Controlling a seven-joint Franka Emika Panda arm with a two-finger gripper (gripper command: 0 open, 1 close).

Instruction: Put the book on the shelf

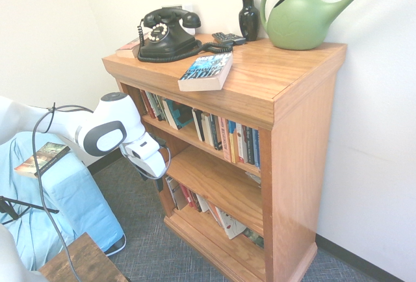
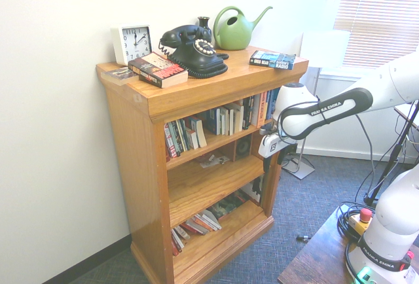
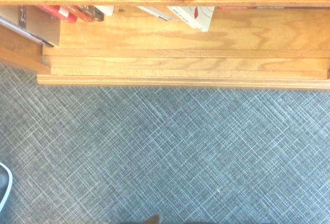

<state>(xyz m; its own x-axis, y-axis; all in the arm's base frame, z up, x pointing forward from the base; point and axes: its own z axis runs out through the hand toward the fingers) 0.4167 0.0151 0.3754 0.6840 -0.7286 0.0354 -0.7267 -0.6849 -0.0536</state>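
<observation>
The book (image 1: pixel 207 71) lies flat on the bookcase's top, near its front edge, with its blue and black cover facing up; it also shows as the book (image 2: pixel 272 59) at the top's far end. The shelf (image 1: pixel 188 138), the uppermost inner tier (image 2: pixel 216 145), carries a row of upright books along its length. My gripper (image 1: pixel 158 182) hangs in front of the bookcase at about middle-tier height, pointing down at the carpet, well below the book and apart from it. In the second exterior view the gripper (image 2: pixel 268 165) stands open and holds nothing.
A black telephone (image 1: pixel 168 34), a dark vase (image 1: pixel 248 17), a green watering can (image 1: pixel 302 17), a white clock (image 2: pixel 132 43) and a reddish book (image 2: pixel 158 70) share the top. A thin paperback (image 1: pixel 42 158) rests on blue cloth at left. The wrist view shows grey carpet (image 3: pixel 165 152) and the bottom tier.
</observation>
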